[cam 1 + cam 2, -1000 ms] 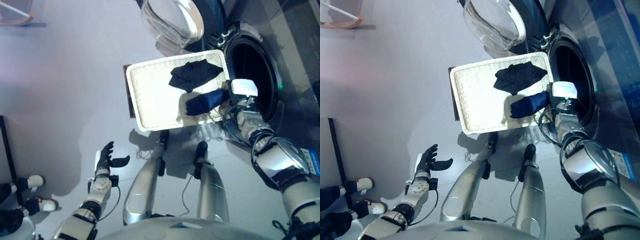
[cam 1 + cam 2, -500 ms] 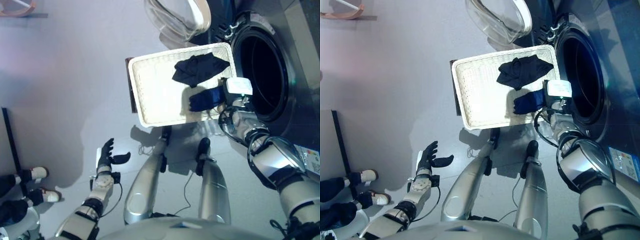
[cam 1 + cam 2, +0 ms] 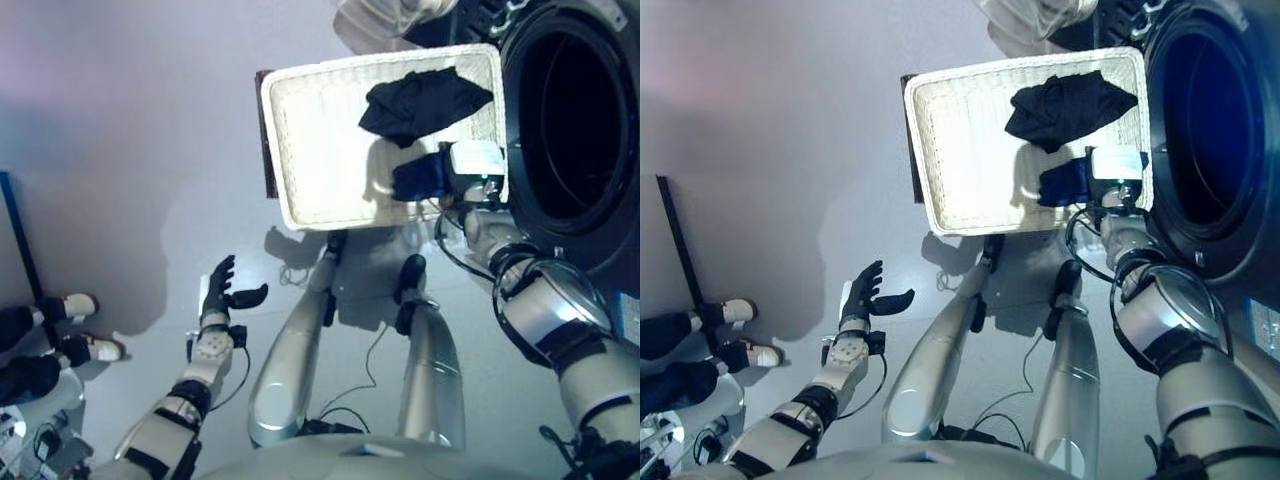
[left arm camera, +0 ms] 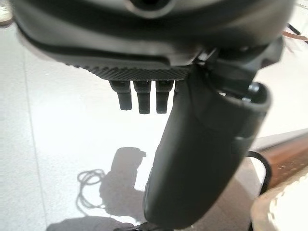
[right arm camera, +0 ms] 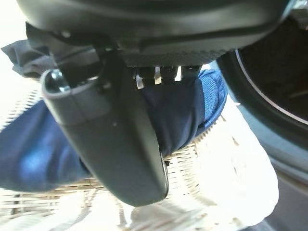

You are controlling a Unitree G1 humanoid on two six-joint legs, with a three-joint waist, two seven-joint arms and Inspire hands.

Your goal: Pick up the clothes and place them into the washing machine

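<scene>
A white wicker basket (image 3: 275, 150) stands on a brown wooden support before the washing machine's open drum (image 3: 575, 120). A black garment (image 3: 420, 100) lies at the basket's far end. A blue garment (image 3: 418, 180) lies by the near right corner of the basket. My right hand (image 5: 110, 139) is on it, its thumb across the blue cloth (image 5: 187, 110) and its fingers open against it. The cloth still rests on the wicker. My left hand (image 3: 222, 295) hangs open over the floor at the lower left, holding nothing, as the left wrist view (image 4: 207, 159) also shows.
The machine's glass door (image 3: 400, 10) stands swung open beyond the basket. The wooden support shows along the basket's left side. A person's shoes (image 3: 75, 305) show at the left edge, near a dark strip (image 3: 20, 240) on the floor.
The camera has shifted, so basket and drum sit higher and further right in the picture. My right hand stays on the blue garment; the left hand has hardly moved.
</scene>
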